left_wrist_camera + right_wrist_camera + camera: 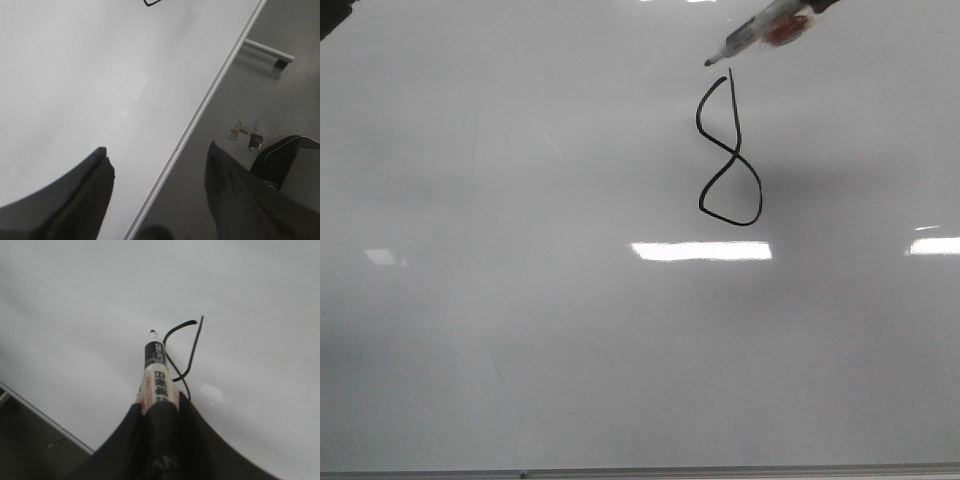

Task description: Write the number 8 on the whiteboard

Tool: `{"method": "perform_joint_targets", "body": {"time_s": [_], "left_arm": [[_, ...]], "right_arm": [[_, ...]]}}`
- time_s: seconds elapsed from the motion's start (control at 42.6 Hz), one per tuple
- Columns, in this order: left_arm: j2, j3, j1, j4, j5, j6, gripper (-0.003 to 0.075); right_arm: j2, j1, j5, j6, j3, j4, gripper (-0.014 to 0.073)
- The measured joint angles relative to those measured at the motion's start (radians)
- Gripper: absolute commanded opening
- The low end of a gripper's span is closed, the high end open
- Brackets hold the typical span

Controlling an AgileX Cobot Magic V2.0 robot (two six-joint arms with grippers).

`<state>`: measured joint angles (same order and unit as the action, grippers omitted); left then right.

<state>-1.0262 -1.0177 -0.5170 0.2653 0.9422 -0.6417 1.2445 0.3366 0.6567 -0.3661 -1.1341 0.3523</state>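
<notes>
We see our left gripper [157,172] as two matte black, wedge-shaped jaws tapering to blunt tips, one tip slightly notched. Our right gripper [159,407] has the same dark, smooth, curved jaws, with faint lettering on the black part of the marker between them.

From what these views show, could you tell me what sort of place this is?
Probably a robot lab bench: a whiteboard lies flat on a grey table, and the right gripper holds a marker.
</notes>
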Motion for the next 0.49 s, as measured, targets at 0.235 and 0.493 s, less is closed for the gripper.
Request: {"method": "perform_joint_targets", "body": {"time_s": [0.235, 0.493], "left_arm": [[0.0, 0.0, -0.03, 0.167, 0.0, -0.165, 0.0415], [-0.097, -0.006, -0.144, 0.302, 0.0, -0.321, 0.0425]], "right_arm": [[-0.202, 0.139, 0.068, -0.15, 0.154, -0.002, -0.0058], [-0.298, 0.289, 0.211, -0.28, 0.18, 0.018, -0.006]]}}
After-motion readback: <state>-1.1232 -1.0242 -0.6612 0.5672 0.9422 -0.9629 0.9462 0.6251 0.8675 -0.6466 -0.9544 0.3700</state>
